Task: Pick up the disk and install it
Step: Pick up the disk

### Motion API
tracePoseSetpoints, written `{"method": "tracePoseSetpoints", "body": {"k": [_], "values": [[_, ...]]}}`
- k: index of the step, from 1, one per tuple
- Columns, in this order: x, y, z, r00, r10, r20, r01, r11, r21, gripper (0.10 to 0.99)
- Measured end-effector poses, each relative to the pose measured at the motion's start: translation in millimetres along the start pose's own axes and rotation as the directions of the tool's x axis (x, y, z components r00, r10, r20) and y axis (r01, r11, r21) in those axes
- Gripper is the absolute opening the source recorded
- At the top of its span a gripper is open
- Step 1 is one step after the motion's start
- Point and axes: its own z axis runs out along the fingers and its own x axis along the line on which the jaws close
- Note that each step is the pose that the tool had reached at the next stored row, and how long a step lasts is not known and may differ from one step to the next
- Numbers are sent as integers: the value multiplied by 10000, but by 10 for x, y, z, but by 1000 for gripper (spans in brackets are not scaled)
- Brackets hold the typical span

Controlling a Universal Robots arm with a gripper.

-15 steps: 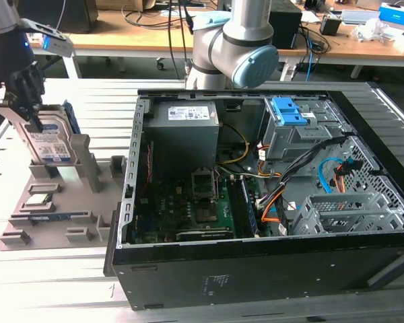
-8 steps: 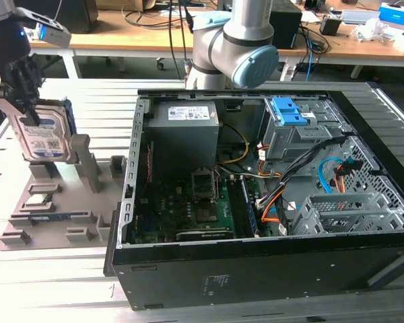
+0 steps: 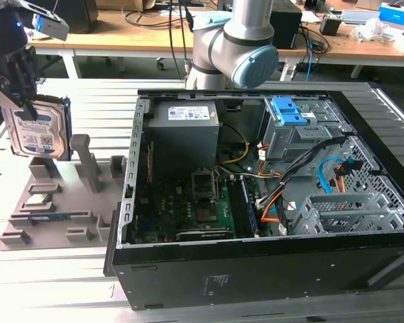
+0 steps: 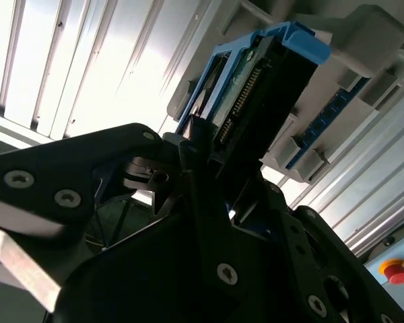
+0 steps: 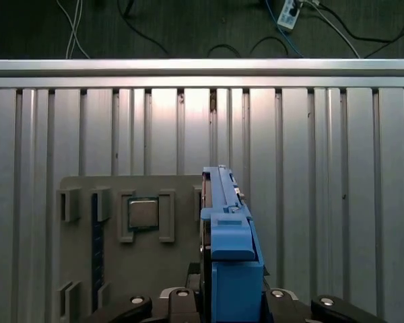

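In the second wrist view the black links of the end effector (image 4: 209, 155) crowd the foreground. One finger (image 4: 192, 138) presses against the side of the disk (image 4: 269, 74), and the opposite finger is hidden behind it. The end effector is clamped on the disk across its flat faces.

In the first wrist view the disk appears edge-on, so its blue carrier bracket (image 5: 232, 249) covers the label. Beyond it lies the grey fixture tray (image 5: 81, 188), which holds a small square processor chip (image 5: 143, 213) in a pocket. Under the tray is the slatted aluminium bench (image 5: 323, 168), and cables trail on the dark floor past its edge.

In the exterior view the open computer case (image 3: 256, 269) sits nearest. Its front wall hides the lower edge of the motherboard (image 3: 188, 208). Deeper inside are the grey power supply (image 3: 185, 131), a metal drive cage (image 3: 350, 212) and a blue latch (image 3: 289, 111) on the upper bay.

At the exterior view's left the disk stands upright, label facing the camera, just over the tray's posts. Whether its lower edge touches the tray cannot be told. The top of the end effector is cut off at the corner of this view.

Behind the case the arm (image 3: 236, 47) rises out of the picture. Wooden benches (image 3: 155, 37) with clutter stand farthest back.
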Motion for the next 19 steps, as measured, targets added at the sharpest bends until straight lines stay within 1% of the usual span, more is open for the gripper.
{"method": "tracePoseSetpoints", "body": {"k": [2,7,9,13,15,19], "values": [[-1,1,-33,10000,0,0,0,10000,1,365],[-4,4,-157,10000,-1,0,1,10000,0,365],[-5,6,-230,10000,0,0,0,10000,-1,365],[-7,9,-326,10000,0,1,0,10000,1,365],[-8,11,-391,10000,0,0,0,10000,0,365],[-11,13,-483,10000,0,1,0,10000,0,365]]}}
